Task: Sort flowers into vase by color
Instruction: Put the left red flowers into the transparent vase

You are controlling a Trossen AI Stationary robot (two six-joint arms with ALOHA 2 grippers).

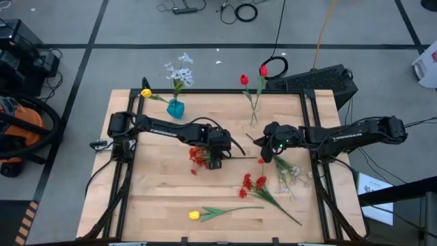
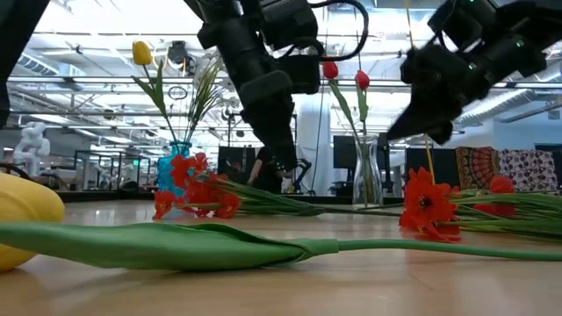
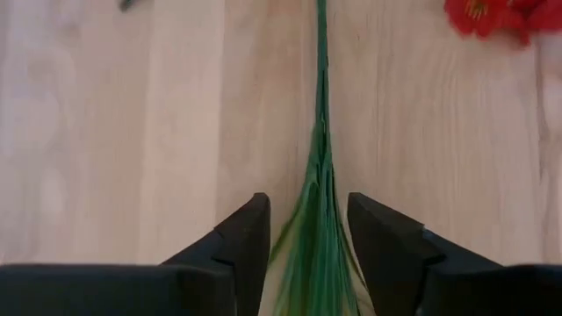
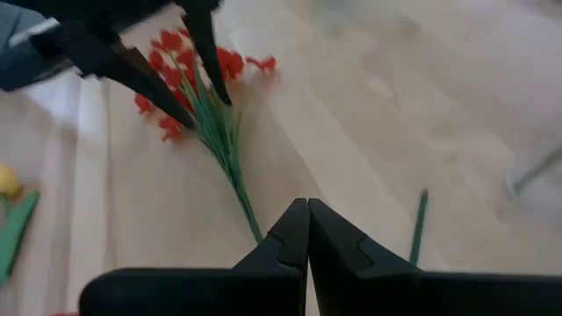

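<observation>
A bunch of red flowers [image 1: 198, 156] lies flat mid-table, its green stems [image 3: 318, 219] running toward the table's right. My left gripper [image 3: 307, 206] is open and low over it [image 1: 216, 161], one finger on each side of the stems just behind the blossoms. My right gripper [image 4: 307, 204] is shut and empty, raised above the table [image 2: 413, 130] near the stems' free end [image 4: 255, 224]. A teal vase [image 1: 175, 108] holds a yellow flower [image 1: 145, 92] and white flowers [image 1: 179, 68]. A clear vase [image 2: 367, 175] holds two red tulips [image 1: 263, 70]. My left gripper comes at the red bunch from above, pointing down, its fingers [image 3: 250, 237] lying across the stems [image 3: 320, 254] where they fan out. The stems lie on the table. Whether the fingers touch them, I cannot tell.
Loose on the table lie another red flower spray [image 1: 252, 183], a yellow tulip [image 1: 194, 215] near the near edge, and pale flowers [image 1: 293, 174] toward the right. Both vases stand by the far edge. Bare wood shows at the table's left [image 1: 150, 184].
</observation>
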